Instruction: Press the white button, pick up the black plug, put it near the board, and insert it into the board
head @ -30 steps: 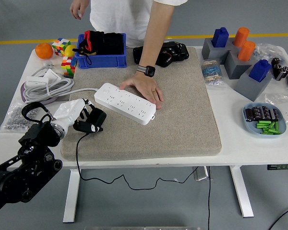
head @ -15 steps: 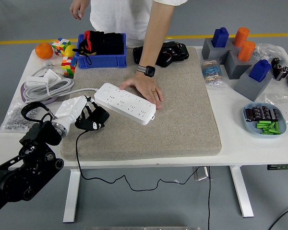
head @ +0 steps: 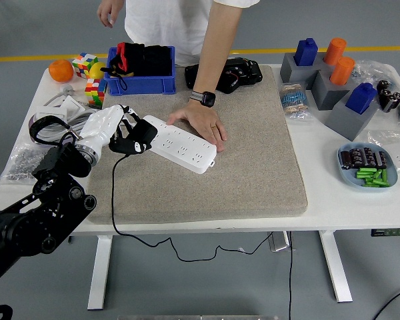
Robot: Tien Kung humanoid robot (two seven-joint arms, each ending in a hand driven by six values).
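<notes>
The white power strip (head: 183, 145) lies slanted on the grey felt mat (head: 240, 173). A person's hand (head: 201, 122) rests flat on its far right part. My left hand (head: 123, 133), white-shelled on a black arm, is shut on the black plug (head: 139, 136). It holds the plug at the strip's left end, just above or touching the sockets; contact is unclear. The plug's black cable (head: 113, 200) hangs down over the table's front edge. No right arm shows.
A blue bin (head: 141, 73) with dark items, Rubik's cubes (head: 93, 90) and an orange (head: 61, 70) stand at the back left. Coiled white cable (head: 60, 117) lies left of the mat. Grey blocks with coloured pegs (head: 333, 80) and a blue dish (head: 373, 167) sit on the right.
My left hand has lifted the black plug up and to the right, from the mat's left edge to the strip's left end. The person's hand stays on the strip.
</notes>
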